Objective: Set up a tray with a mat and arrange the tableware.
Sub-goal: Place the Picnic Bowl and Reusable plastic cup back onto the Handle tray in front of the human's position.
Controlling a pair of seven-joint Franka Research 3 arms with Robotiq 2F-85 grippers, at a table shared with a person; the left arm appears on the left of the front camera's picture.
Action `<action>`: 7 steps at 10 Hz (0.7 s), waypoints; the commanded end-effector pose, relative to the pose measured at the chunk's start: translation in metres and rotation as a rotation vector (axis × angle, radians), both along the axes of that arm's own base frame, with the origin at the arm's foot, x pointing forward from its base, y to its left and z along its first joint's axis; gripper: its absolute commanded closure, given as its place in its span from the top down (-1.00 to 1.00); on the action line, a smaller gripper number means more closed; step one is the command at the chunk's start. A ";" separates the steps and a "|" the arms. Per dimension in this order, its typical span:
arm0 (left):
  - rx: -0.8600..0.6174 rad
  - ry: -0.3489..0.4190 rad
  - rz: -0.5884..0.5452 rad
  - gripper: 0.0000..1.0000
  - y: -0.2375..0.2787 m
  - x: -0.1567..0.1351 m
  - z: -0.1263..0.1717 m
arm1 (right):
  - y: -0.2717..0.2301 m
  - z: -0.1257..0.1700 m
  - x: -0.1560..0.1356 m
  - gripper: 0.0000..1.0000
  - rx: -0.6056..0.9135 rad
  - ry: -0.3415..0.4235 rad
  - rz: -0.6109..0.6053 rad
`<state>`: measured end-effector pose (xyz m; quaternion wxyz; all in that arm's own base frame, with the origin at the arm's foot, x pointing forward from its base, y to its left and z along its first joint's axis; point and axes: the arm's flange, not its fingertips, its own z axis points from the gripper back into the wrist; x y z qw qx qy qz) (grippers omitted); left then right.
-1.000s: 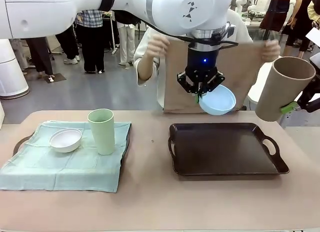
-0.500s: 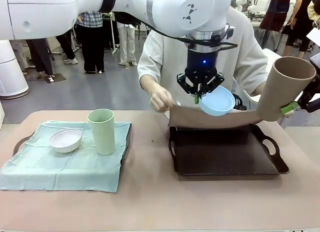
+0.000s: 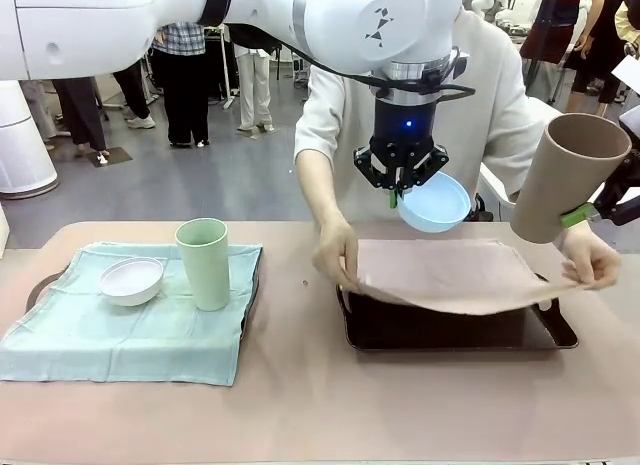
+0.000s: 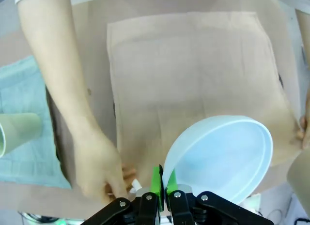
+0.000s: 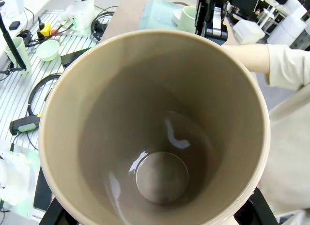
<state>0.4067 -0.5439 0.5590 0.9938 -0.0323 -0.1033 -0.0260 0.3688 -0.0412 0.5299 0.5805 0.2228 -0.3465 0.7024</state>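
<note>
We see the L pincer (image 3: 397,192) clamped on the light blue bowl's (image 3: 434,202) rim above the tan mat (image 3: 450,273). R pincer (image 3: 590,213) grips the tan-brown cup (image 3: 567,175), apparently by its wall. Person's hands (image 3: 336,251) spread that mat over the dark tray (image 3: 440,331).

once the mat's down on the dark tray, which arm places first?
Likely left. Its gripper holds the blue bowl right above the mat; the right gripper holds the brown cup off the tray's side.

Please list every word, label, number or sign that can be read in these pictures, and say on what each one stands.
No readable words or numbers.
A black triangular emblem, no letters, stands on the left arm's white wrist.
The light blue bowl, tan cup, mat and green cup carry no print.
</note>
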 end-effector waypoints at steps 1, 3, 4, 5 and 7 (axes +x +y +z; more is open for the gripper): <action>-0.011 0.008 -0.022 -1.00 0.000 0.003 0.005 | 0.000 0.001 0.003 -1.00 -0.010 0.002 -0.006; -0.011 0.008 -0.022 -1.00 0.000 0.003 0.005 | 0.000 0.001 0.003 -1.00 -0.010 0.002 -0.006; -0.011 0.008 -0.022 -1.00 0.000 0.003 0.005 | 0.000 0.001 0.003 -1.00 -0.010 0.002 -0.006; -0.011 0.008 -0.022 -1.00 0.000 0.003 0.005 | 0.000 0.001 0.003 -1.00 -0.010 0.002 -0.006; -0.011 0.008 -0.022 -1.00 0.000 0.003 0.005 | 0.000 0.001 0.003 -1.00 -0.010 0.002 -0.006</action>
